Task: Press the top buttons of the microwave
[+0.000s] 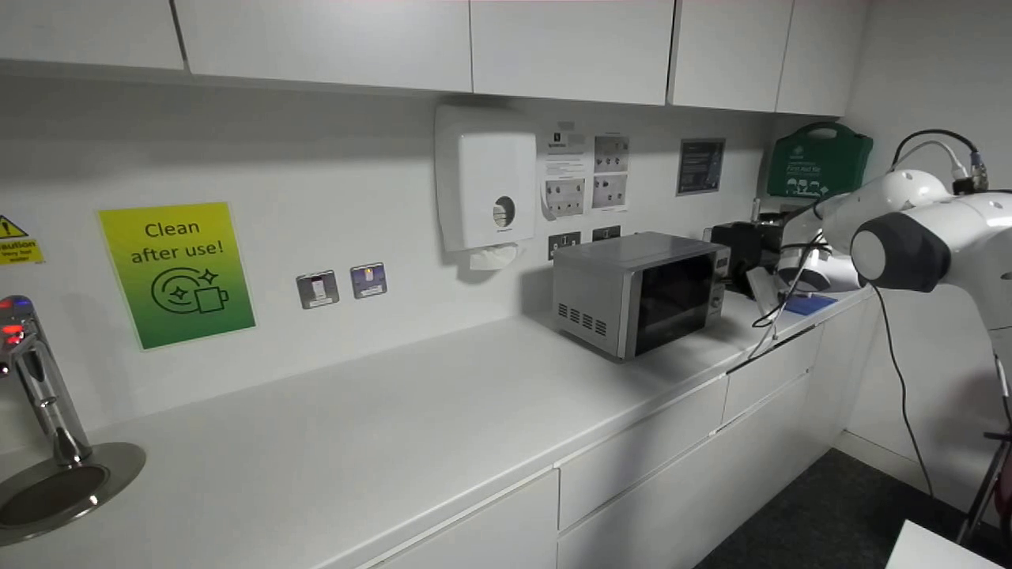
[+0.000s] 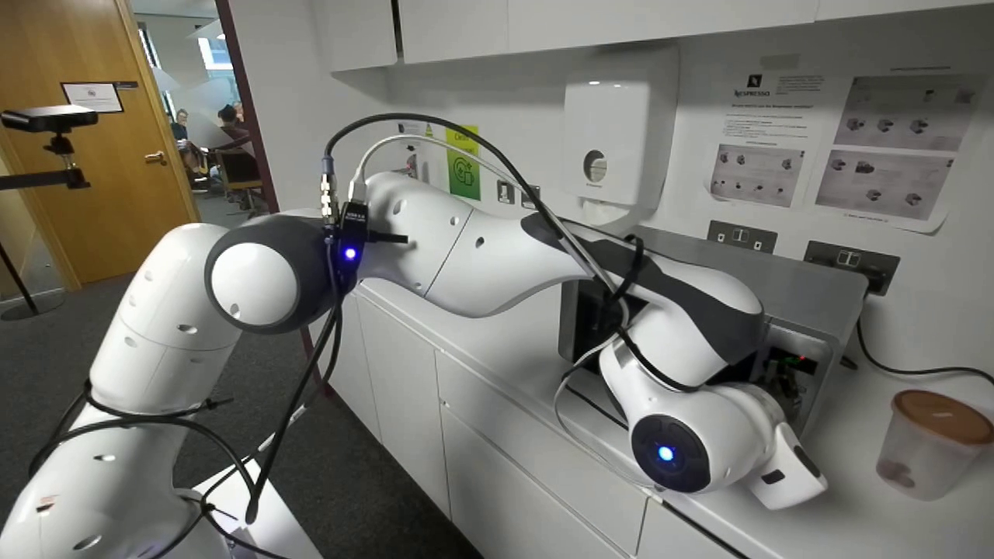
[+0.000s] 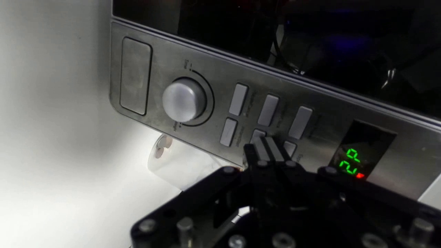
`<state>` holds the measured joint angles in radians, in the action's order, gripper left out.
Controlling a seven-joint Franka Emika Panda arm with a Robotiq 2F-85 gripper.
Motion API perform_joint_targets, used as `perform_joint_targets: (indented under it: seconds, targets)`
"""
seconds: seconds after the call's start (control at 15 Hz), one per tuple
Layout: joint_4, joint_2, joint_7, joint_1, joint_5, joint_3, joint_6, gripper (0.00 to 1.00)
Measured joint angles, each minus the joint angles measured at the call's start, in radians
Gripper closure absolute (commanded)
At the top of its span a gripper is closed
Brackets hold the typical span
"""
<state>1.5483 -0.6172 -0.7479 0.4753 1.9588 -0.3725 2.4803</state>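
Note:
The silver-grey microwave [image 1: 589, 296] stands on the counter against the wall. In an exterior view the arm partly covers it [image 2: 784, 272]. In the wrist view its control strip [image 3: 162, 69] is turned sideways, with the lit display [image 3: 361, 148] at the right. Two rows of grey buttons lie between the display and the round knob [image 3: 184, 100]. The upper button nearest the display [image 3: 300, 122] is uncovered; the one below it [image 3: 289, 148] is partly hidden. My gripper [image 3: 267, 139] is shut and empty, its tips over the middle lower button [image 3: 257, 133]. I cannot tell whether they touch.
A clear tub with a brown lid [image 2: 936, 419] stands beside the microwave. A black appliance [image 1: 739, 245] stands further along the counter [image 1: 443, 403]. A paper towel dispenser [image 1: 486, 178] and upper cabinets [image 1: 569, 51] are above. Cables hang from the arm.

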Motion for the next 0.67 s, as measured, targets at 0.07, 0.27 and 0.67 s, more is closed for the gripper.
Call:
perform_joint_targets:
  seconds: [0.07,0.27,0.67]
  targets:
    - [0.002,0.001,-0.007,-0.001,0.000,0.000,0.000,1.00]
    - [0.003,0.003,-0.023,-0.001,0.001,0.000,-0.002,1.00]
    - [0.005,0.011,-0.024,0.001,0.002,0.000,-0.007,1.00]
